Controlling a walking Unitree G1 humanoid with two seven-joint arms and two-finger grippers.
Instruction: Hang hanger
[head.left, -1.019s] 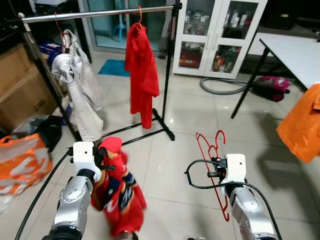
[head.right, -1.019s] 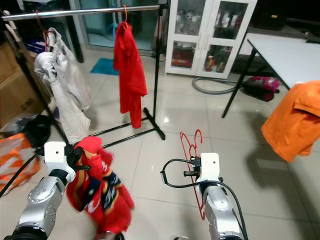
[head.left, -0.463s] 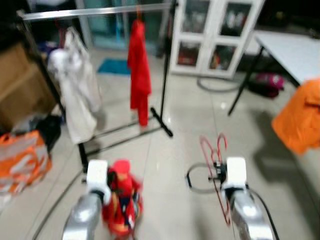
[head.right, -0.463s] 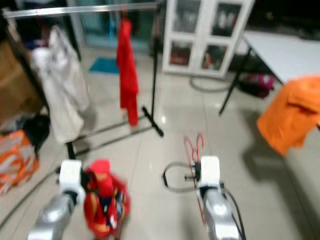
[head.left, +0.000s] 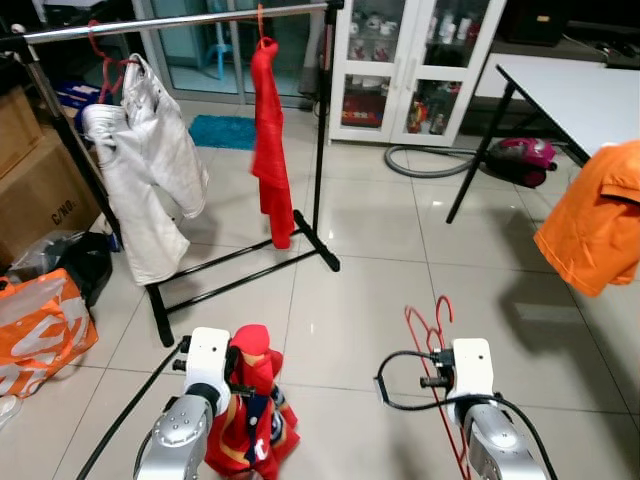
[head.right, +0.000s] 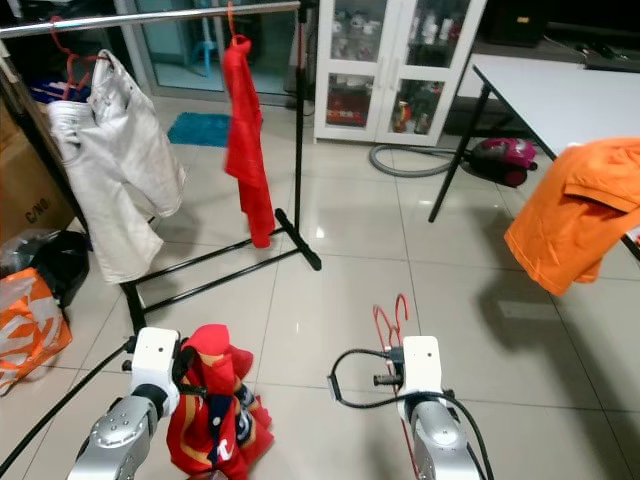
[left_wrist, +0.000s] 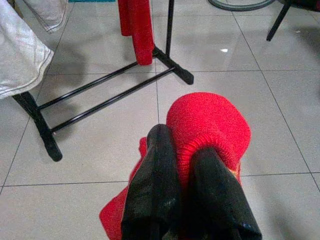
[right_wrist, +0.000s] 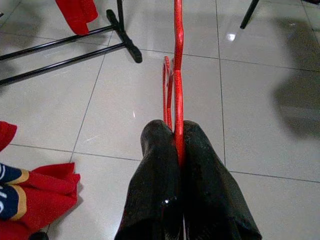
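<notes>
My right gripper (right_wrist: 173, 131) is shut on a thin red wire hanger (right_wrist: 177, 75), which points forward with its hook (head.left: 441, 305) uppermost over the tiled floor. My left gripper (left_wrist: 182, 137) is shut on a bunched red garment (left_wrist: 210, 120) with dark blue and gold trim (head.left: 256, 432). Ahead to the left stands a clothes rack with a silver rail (head.left: 180, 22). A red shirt (head.left: 268, 130) and a white garment (head.left: 150, 160) hang from the rail on hangers.
The rack's black base bars (head.left: 240, 265) lie on the floor ahead. An orange garment (head.left: 595, 220) hangs off a white table (head.left: 570, 90) at the right. A white glass cabinet (head.left: 410, 60) and a hose (head.left: 440, 165) are behind. Left: orange bag (head.left: 40, 330), cardboard box (head.left: 30, 180).
The head camera has shifted, so the rack sits differently in the picture and both arms show lower. Both grippers keep their hold on the red garment and the hanger.
</notes>
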